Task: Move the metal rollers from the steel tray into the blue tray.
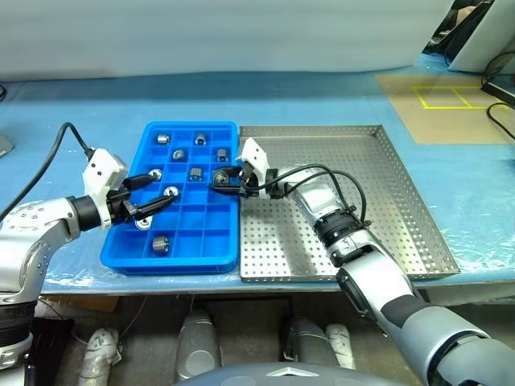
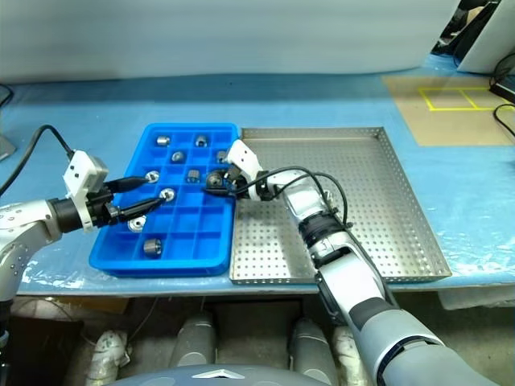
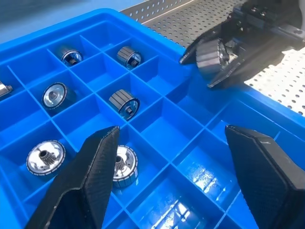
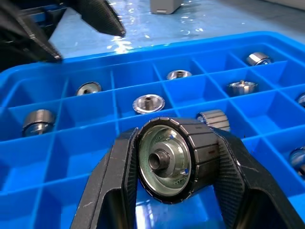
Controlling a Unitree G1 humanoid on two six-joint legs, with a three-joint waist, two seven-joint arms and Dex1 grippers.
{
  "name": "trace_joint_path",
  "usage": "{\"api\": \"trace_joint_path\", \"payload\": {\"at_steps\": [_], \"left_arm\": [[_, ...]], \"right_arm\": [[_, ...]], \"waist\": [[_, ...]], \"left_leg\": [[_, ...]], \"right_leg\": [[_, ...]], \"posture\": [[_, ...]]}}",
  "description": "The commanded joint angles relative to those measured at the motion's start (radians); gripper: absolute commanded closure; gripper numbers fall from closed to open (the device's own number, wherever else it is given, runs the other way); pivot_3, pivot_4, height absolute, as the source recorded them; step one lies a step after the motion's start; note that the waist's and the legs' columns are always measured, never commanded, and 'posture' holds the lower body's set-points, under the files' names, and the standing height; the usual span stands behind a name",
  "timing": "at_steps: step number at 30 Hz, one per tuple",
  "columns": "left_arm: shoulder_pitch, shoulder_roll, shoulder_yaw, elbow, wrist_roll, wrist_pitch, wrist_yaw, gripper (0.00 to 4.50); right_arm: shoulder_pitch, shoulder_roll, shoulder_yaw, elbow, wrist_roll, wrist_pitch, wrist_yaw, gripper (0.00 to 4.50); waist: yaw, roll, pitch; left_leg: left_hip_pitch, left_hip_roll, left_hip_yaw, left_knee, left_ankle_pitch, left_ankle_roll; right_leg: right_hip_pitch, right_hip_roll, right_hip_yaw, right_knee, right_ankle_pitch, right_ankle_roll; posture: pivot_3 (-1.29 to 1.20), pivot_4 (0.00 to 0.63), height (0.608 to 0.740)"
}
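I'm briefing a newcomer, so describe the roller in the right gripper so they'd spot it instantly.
Find the blue tray, left of the steel tray. Over its right edge the right gripper is shut on a roller. Unlike the rollers lying in compartments, it hangs clamped between black fingers above the tray.

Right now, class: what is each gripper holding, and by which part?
The right gripper clamps one metal roller by its ribbed outer side, the end face showing, over the blue tray. The left gripper is open, holding nothing.

Free blue tray point(image 1: 187, 256) compartments between rollers point(image 1: 161, 244)
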Motion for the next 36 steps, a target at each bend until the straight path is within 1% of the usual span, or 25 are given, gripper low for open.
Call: {"api": "trace_joint_path", "payload": {"at_steps": [1, 3, 6, 8, 9, 10, 12, 15, 17, 20, 22, 25, 27, 29, 32, 36], "left_arm": [[-0.030, -0.003, -0.011, -0.001, -0.001, -0.018, 0.000, 0.75], [-0.041, -0.007, -0.021, 0.005, 0.001, -0.018, 0.001, 0.75], [-0.049, -0.014, -0.035, 0.002, -0.001, -0.018, 0.002, 0.75], [-0.050, -0.017, -0.040, -0.001, -0.002, -0.018, 0.003, 0.75], [-0.049, -0.019, -0.042, -0.003, -0.001, -0.017, 0.004, 0.75], [-0.048, -0.020, -0.043, -0.006, -0.003, -0.016, 0.005, 0.75], [-0.047, -0.023, -0.043, -0.012, -0.008, -0.011, 0.004, 0.75], [-0.046, -0.026, -0.050, -0.020, -0.011, -0.009, 0.001, 0.75], [-0.055, -0.035, -0.060, -0.023, -0.015, -0.009, 0.004, 0.75], [-0.069, -0.061, -0.087, -0.030, -0.017, -0.010, 0.011, 0.75], [-0.075, -0.084, -0.110, -0.026, -0.013, -0.014, 0.012, 0.75], [-0.090, -0.121, -0.151, -0.005, 0.002, -0.028, 0.014, 0.75], [-0.105, -0.143, -0.176, 0.009, 0.007, -0.035, 0.011, 0.75], [-0.125, -0.160, -0.198, 0.028, 0.014, -0.045, 0.005, 0.75], [-0.160, -0.179, -0.224, 0.065, 0.025, -0.061, -0.008, 0.75], [-0.199, -0.196, -0.255, 0.109, 0.042, -0.081, -0.025, 0.75]], "right_arm": [[0.005, 0.026, -0.001, -0.008, -0.022, -0.021, -0.047, 2.74], [0.001, 0.038, 0.001, 0.041, -0.049, -0.047, -0.087, 2.74], [0.006, 0.053, -0.009, 0.065, -0.045, -0.059, -0.076, 2.74], [0.014, 0.049, 0.003, 0.072, -0.059, -0.084, -0.058, 1.97], [0.021, 0.050, -0.004, 0.069, -0.054, -0.082, -0.059, 1.69], [0.022, 0.049, -0.014, 0.064, -0.053, -0.061, -0.075, 1.38], [0.027, 0.039, -0.031, 0.036, -0.030, -0.012, -0.058, 0.73], [0.052, -0.006, -0.075, -0.089, 0.018, 0.048, -0.043, 0.73], [0.071, -0.059, -0.110, -0.186, 0.045, 0.093, -0.040, 0.73], [0.098, -0.180, -0.199, -0.339, 0.118, 0.203, -0.027, 0.73], [0.131, -0.275, -0.239, -0.407, 0.129, 0.243, -0.022, 0.73], [0.201, -0.412, -0.285, -0.447, 0.117, 0.264, -0.019, 0.73], [0.248, -0.473, -0.305, -0.463, 0.111, 0.276, -0.028, 0.73], [0.295, -0.506, -0.318, -0.495, 0.121, 0.300, -0.033, 0.73], [0.344, -0.517, -0.321, -0.501, 0.132, 0.323, -0.050, 0.73], [0.372, -0.489, -0.308, -0.400, 0.095, 0.276, -0.108, 0.73]], "waist": [[-0.003, 0.000, 0.000], [-0.005, 0.000, 0.000], [-0.007, 0.000, 0.000], [-0.007, 0.000, 0.000], [-0.007, 0.000, 0.000], [-0.007, 0.000, 0.000], [-0.007, 0.000, 0.000], [-0.001, 0.000, 0.000], [0.002, 0.000, 0.000], [0.010, 0.001, 0.000], [0.014, 0.001, 0.000], [0.015, 0.001, 0.000], [0.013, 0.001, 0.000], [0.008, 0.001, 0.000], [-0.015, 0.001, 0.000], [-0.033, 0.001, 0.000]], "left_leg": [[0.001, 0.000, 0.000, 0.000, 0.000, 0.000], [0.002, 0.000, 0.000, 0.000, 0.000, 0.000], [0.002, 0.000, 0.000, 0.000, 0.000, 0.000], [0.002, 0.000, 0.000, 0.000, 0.000, 0.000], [0.001, 0.000, 0.000, 0.000, 0.000, 0.000], [0.001, 0.000, 0.000, 0.000, 0.000, 0.000], [0.002, 0.000, 0.000, 0.000, 0.000, 0.000], [0.002, 0.000, 0.000, 0.000, 0.000, 0.001], [0.002, -0.001, 0.000, 0.001, 0.000, 0.001], [0.002, -0.002, 0.000, 0.002, 0.000, 0.001], [0.002, -0.002, 0.000, 0.002, 0.000, 0.001], [0.004, -0.001, 0.000, 0.002, 0.000, 0.001], [0.004, -0.001, 0.000, 0.001, 0.000, 0.001], [0.004, -0.001, 0.000, 0.001, 0.000, 0.001], [0.006, -0.002, 0.001, 0.002, 0.000, 0.001], [0.008, -0.002, 0.003, 0.002, 0.000, 0.001]], "right_leg": [[0.001, 0.000, 0.000, 0.000, 0.000, 0.000], [0.001, 0.000, 0.001, 0.000, 0.000, 0.000], [0.001, 0.000, 0.001, 0.000, 0.000, 0.000], [0.001, 0.000, 0.000, 0.000, 0.000, 0.000], [0.001, 0.000, 0.000, 0.000, 0.000, 0.000], [0.002, 0.000, 0.000, 0.000, 0.000, 0.000], [0.002, 0.000, 0.000, 0.000, 0.000, 0.000], [0.003, 0.000, -0.001, 0.000, 0.000, 0.000], [0.003, 0.000, 0.000, 0.000, 0.000, 0.000], [0.004, 0.000, 0.000, -0.001, 0.000, 0.000], [0.004, 0.000, 0.001, -0.001, 0.000, 0.000], [0.005, 0.000, 0.002, -0.001, 0.000, 0.000], [0.005, 0.000, 0.002, -0.001, 0.000, 0.000], [0.005, 0.001, 0.004, -0.001, 0.000, 0.000], [0.005, 0.001, 0.010, -0.001, 0.000, 0.000], [0.005, 0.001, 0.014, -0.001, 0.000, 0.000]], "posture": [[0.17, 0.150, 0.740], [0.17, 0.150, 0.740], [0.17, 0.150, 0.740], [0.17, 0.150, 0.740], [0.17, 0.150, 0.740], [0.16, 0.150, 0.740], [0.16, 0.150, 0.740], [0.15, 0.150, 0.740], [0.13, 0.150, 0.740], [0.12, 0.150, 0.740], [0.09, 0.150, 0.740], [0.05, 0.150, 0.740], [0.03, 0.150, 0.740], [0.00, 0.150, 0.740], [-0.02, 0.150, 0.740], [-0.03, 0.150, 0.740]]}}
